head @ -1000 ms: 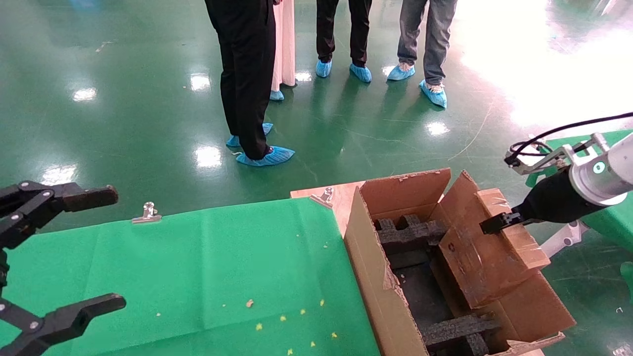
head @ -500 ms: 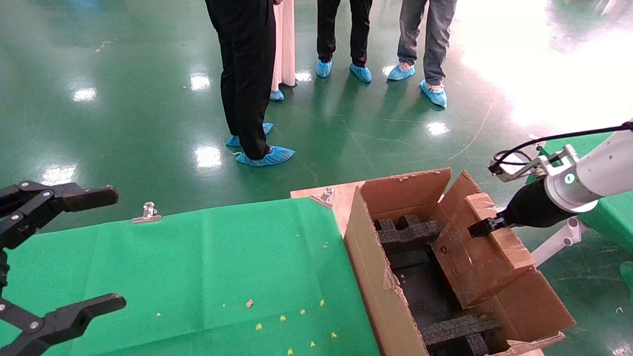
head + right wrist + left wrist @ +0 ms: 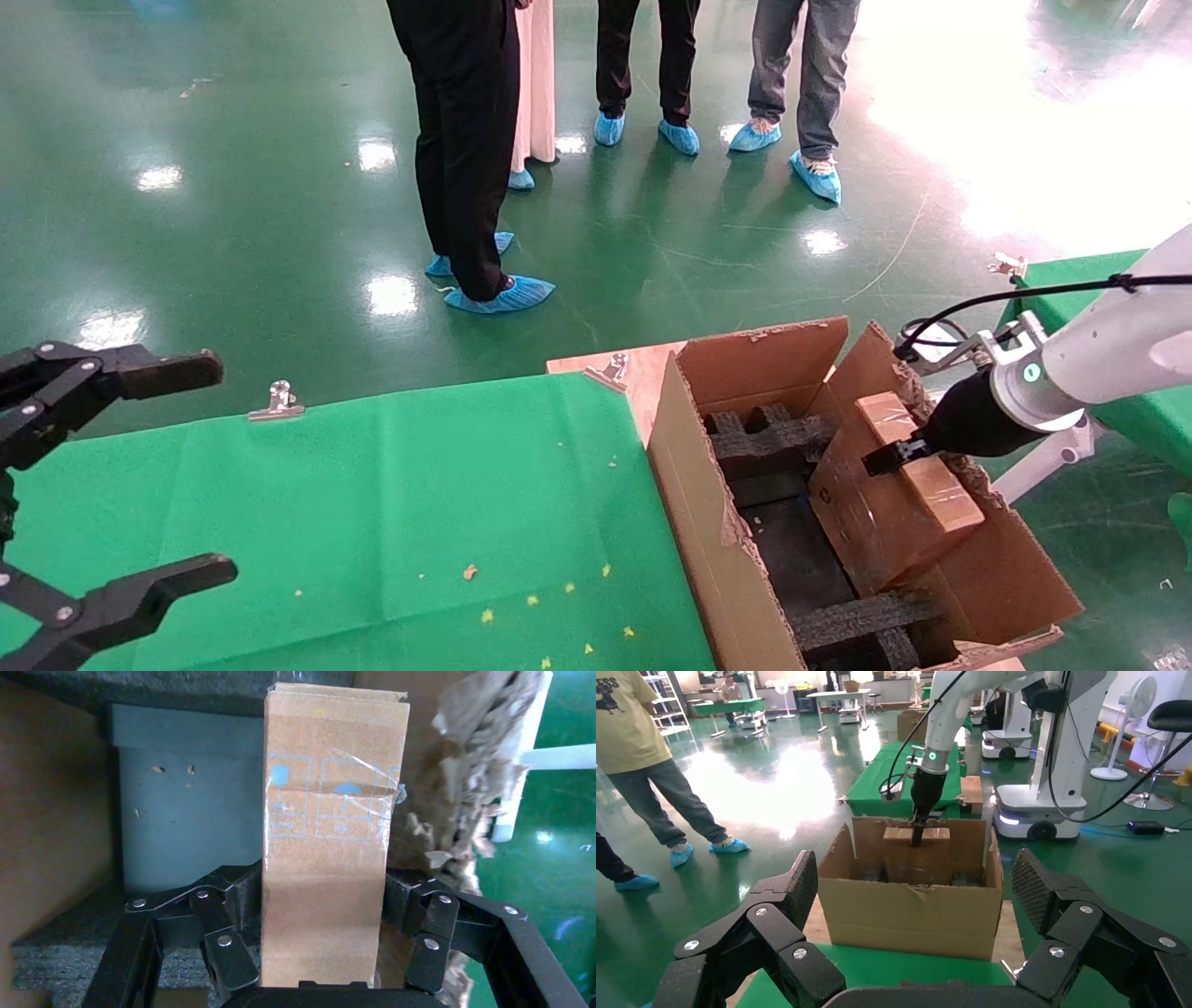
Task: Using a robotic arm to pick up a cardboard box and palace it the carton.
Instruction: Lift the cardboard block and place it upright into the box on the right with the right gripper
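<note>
Between the fingers of the right gripper (image 3: pixel 323 952) sits the small flat brown cardboard box (image 3: pixel 899 489) with its clear tape strip, clamped on both broad sides and tilted, its lower end down inside the large torn-flapped brown corrugated carton (image 3: pixel 694 503). Below and beyond the claw lie black foam blocks (image 3: pixel 768 443). The placing step looks underway: next, lower the box until it rests on the foam, then release. Well away over the green cloth (image 3: pixel 372 503), the left gripper (image 3: pixel 112 485) hangs spread and empty.
</note>
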### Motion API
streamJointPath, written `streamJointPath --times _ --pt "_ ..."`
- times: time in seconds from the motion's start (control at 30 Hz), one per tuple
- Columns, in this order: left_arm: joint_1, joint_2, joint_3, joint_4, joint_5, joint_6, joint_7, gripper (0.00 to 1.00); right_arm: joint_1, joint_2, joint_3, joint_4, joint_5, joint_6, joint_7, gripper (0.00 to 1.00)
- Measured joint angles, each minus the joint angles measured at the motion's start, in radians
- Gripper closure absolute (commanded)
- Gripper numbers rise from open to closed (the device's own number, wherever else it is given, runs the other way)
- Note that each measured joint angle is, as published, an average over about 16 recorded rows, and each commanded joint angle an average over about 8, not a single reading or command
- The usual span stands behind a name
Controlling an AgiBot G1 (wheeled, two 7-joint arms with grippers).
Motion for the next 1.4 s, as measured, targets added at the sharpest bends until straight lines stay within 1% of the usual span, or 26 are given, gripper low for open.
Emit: streamJointPath --times 0.47,1.27,1.3,1.33,1.4 --pt "0.000 0.000 0.000 0.000 0.000 0.000 0.000 0.00 -0.099 -0.044 0.024 -0.120 0.038 -0.030 -0.053 1.00" --pt "0.000 0.000 0.000 0.000 0.000 0.000 0.000 0.00 -0.218 -0.105 0.049 -0.282 0.077 -0.089 -0.127 1.00" --pt "0.000 0.000 0.000 0.000 0.000 0.000 0.000 0.00 -0.221 -0.108 0.050 -0.287 0.078 -0.091 -0.129 0.97" --pt "0.000 0.000 0.000 0.000 0.000 0.000 0.000 0.00 -0.224 -0.110 0.050 -0.292 0.078 -0.093 -0.131 0.86" --pt "0.000 0.000 0.000 0.000 0.000 0.000 0.000 0.00 -0.229 -0.114 0.051 -0.300 0.080 -0.096 -0.134 0.61"
